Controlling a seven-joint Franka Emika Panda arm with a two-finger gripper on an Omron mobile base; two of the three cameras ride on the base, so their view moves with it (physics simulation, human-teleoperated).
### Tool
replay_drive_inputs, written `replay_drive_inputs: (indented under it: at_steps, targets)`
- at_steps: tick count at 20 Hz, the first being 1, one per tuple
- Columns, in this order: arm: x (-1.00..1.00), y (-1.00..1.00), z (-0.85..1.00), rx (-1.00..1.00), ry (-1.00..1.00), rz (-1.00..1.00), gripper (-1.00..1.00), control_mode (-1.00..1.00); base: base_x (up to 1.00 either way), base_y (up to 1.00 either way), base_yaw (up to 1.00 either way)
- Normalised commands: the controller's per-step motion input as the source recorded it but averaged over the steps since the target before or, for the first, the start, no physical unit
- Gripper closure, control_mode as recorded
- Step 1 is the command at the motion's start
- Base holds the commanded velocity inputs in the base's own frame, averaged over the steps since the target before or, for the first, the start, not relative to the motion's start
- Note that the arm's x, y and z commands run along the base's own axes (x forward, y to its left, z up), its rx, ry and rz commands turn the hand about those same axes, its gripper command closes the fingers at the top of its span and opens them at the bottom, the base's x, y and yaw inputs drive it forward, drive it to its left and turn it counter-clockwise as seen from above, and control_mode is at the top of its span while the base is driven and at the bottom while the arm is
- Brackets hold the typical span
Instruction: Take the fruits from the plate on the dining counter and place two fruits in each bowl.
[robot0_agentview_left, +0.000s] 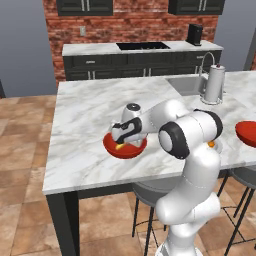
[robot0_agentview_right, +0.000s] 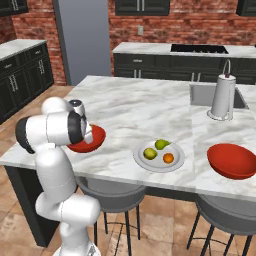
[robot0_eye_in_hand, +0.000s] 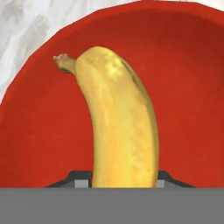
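A small curved yellow banana (robot0_eye_in_hand: 118, 127) lies against the inside of the left red bowl (robot0_eye_in_hand: 183, 87), stem end pointing away from the hand. My gripper (robot0_eye_in_hand: 124, 179) is shut on its near end, one dark tip on each side. From the left base view the gripper (robot0_agentview_left: 120, 138) hangs low in this bowl (robot0_agentview_left: 111, 148), with a bit of banana (robot0_agentview_left: 120, 147) below it. The pale grey plate (robot0_agentview_right: 157, 166) holds a yellow-green fruit (robot0_agentview_right: 150, 153), a green one (robot0_agentview_right: 161, 144) and an orange one (robot0_agentview_right: 168, 158). The second red bowl (robot0_agentview_right: 232, 160) stands to the plate's right on the dining counter (robot0_agentview_left: 90, 110).
A paper-towel holder (robot0_agentview_right: 223, 96) stands beside the sink (robot0_agentview_right: 200, 95) at the far right of the island. Dark stools (robot0_agentview_right: 112, 195) sit under the near edge. My own arm (robot0_agentview_right: 55, 132) covers part of the left bowl in the right base view.
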Motion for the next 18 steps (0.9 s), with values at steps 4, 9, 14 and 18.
replay_drive_inputs:
  at_steps: [4, 9, 14, 18]
  targets:
    - [0.07, 0.03, -0.15, 0.00, 0.07, 0.00, 1.00, -1.00, 0.00, 0.00, 0.00]
    - [0.04, 0.00, -0.07, 0.00, 0.05, 0.00, -1.00, -1.00, 0.00, 0.00, 0.00]
    - [-0.02, 0.00, 0.04, 0.00, 0.00, 0.00, -1.00, -1.00, 0.00, 0.00, 0.00]
    - [-0.10, 0.00, 0.21, 0.00, 0.00, 0.00, -1.00, -1.00, 0.00, 0.00, 0.00]
